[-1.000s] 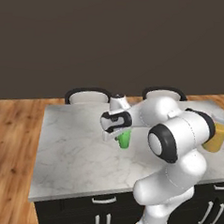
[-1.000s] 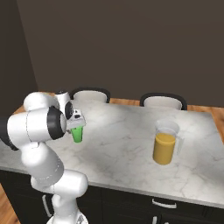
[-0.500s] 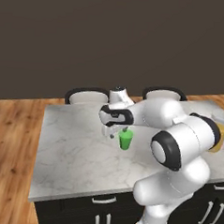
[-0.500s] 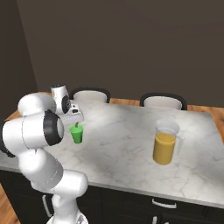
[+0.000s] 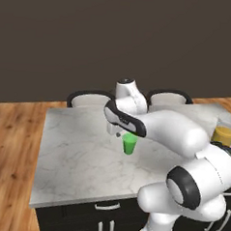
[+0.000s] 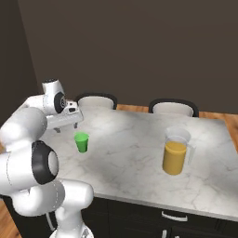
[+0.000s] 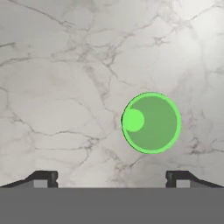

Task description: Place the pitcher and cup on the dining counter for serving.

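Note:
The small green cup [image 5: 129,143] [image 6: 82,142] stands upright on the marble dining counter [image 5: 75,163] [image 6: 135,153], free of any grip. My gripper [image 5: 114,132] [image 6: 66,126] hangs open just above it, a little toward the counter's near edge. In the hand view I look straight down into the cup [image 7: 151,122], which lies ahead of the spread fingertips of my gripper [image 7: 112,178], nothing between them. The orange-yellow pitcher [image 6: 175,152] [image 5: 223,134] stands upright on the same counter, well to the right of the cup.
Two grey-backed chairs [image 6: 96,100] [image 6: 173,107] line the counter's far side. Black cabinet fronts with silver handles [image 5: 107,205] run under the near edge. Wooden floor [image 5: 11,150] lies to the left. Bare marble spreads between cup and pitcher.
My gripper has opened and let go of the cup, then lifted up and back from it. The cup stays standing on the counter. The pitcher has not moved.

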